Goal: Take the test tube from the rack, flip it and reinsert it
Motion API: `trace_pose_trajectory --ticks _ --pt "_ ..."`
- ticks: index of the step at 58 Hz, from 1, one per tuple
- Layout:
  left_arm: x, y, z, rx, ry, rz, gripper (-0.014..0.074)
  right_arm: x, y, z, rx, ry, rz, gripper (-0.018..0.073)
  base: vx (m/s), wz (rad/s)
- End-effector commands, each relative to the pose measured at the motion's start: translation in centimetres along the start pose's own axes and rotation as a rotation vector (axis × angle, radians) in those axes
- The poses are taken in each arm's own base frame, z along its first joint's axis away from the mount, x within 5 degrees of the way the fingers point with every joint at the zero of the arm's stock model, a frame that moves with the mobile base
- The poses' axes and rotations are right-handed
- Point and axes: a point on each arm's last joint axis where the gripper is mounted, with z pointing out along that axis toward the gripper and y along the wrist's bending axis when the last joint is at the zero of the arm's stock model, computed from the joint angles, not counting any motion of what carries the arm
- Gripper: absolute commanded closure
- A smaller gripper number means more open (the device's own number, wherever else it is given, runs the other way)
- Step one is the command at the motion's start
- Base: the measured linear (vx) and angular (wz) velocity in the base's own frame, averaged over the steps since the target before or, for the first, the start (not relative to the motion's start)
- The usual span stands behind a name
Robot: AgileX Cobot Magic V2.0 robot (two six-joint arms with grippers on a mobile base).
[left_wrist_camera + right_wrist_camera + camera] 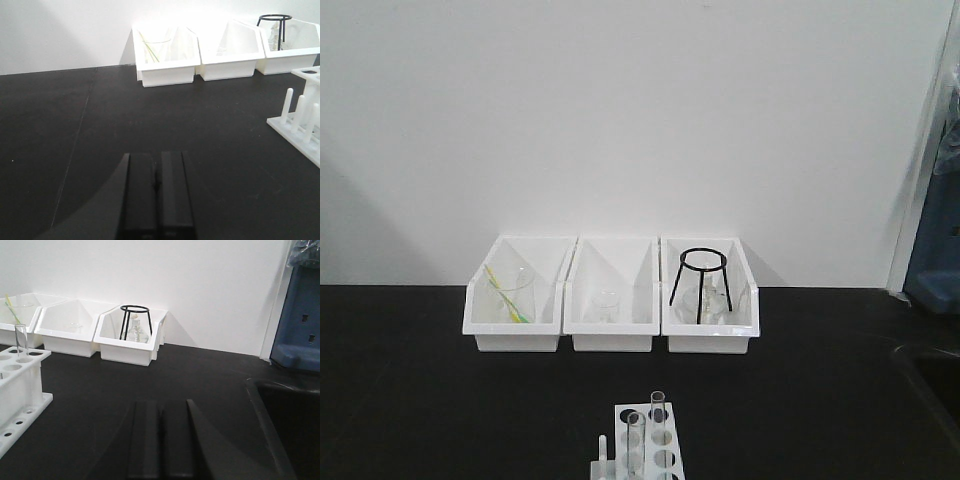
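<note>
Glass test tubes [636, 440] standing upright in white rack [650, 455] on black table [440, 400], left end effector [157, 200] and right end effector [160, 440] both closing fully, holding nothing

Matte black surface [420, 400] against a plain white wall [620, 100], under soft, even light.
The wall is seen unbroken and bare, with a faint grey shadow cast across its lower left part and glare brightening it in the left wrist view. Three white open bins [612, 342] are ranged side by side where surface and wall meet. A thin seam [75, 150] is traced along the surface. At the right, a pale vertical strip [920, 150] ends the wall, a blue fixture [300, 325] is set beyond it, and a dark recess [295, 425] is sunk into the surface.
</note>
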Motion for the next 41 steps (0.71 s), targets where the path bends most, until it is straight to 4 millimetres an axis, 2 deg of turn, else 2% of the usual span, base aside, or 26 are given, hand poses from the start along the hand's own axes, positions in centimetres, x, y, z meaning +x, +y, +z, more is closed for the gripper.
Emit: trace_pose_trajectory --ticks 1,12,18,23,26,32,36,41 --pt "-0.9 -0.1 -0.1 0.013 -0.091 -0.011 0.0602 -0.7 0.0 0.0 -0.002 -0.084 -0.014 0.0570 0.07 0.00" --pt "-0.9 -0.1 -0.1 0.013 -0.091 -0.011 0.0602 -0.8 0.0 0.0 -0.003 -0.094 -0.014 0.0570 0.04 0.00" --pt "-0.9 -0.1 -0.1 0.013 -0.091 -0.011 0.0602 -1.9 0.1 -0.2 -0.011 -0.211 0.001 0.0570 0.01 0.00" --pt "-0.9 -0.1 -0.1 0.013 -0.091 -0.011 0.0602 -5.0 0.0 -1.1 -0.023 -0.425 0.041 0.0570 0.00 0.00" --pt "-0.9 -0.1 -0.1 0.013 -0.091 -0.011 0.0602 -6.7 -0.2 -1.6 -0.024 -0.476 0.064 0.0570 0.00 0.00" --pt "-0.9 -0.1 -0.1 0.013 -0.091 -0.011 0.0602 -12.0 -1.0 -2.5 -0.011 -0.520 0.081 0.0570 0.00 0.00" --pt "-0.9 -0.1 -0.1 0.013 -0.091 -0.011 0.0602 -15.5 -1.5 -1.6 0.003 -0.484 0.041 0.0570 0.00 0.01" --pt "-0.9 -0.1 -0.1 0.013 -0.091 -0.011 0.0602 -18.4 -1.9 1.5 0.005 -0.400 0.007 0.0570 0.00 0.00"
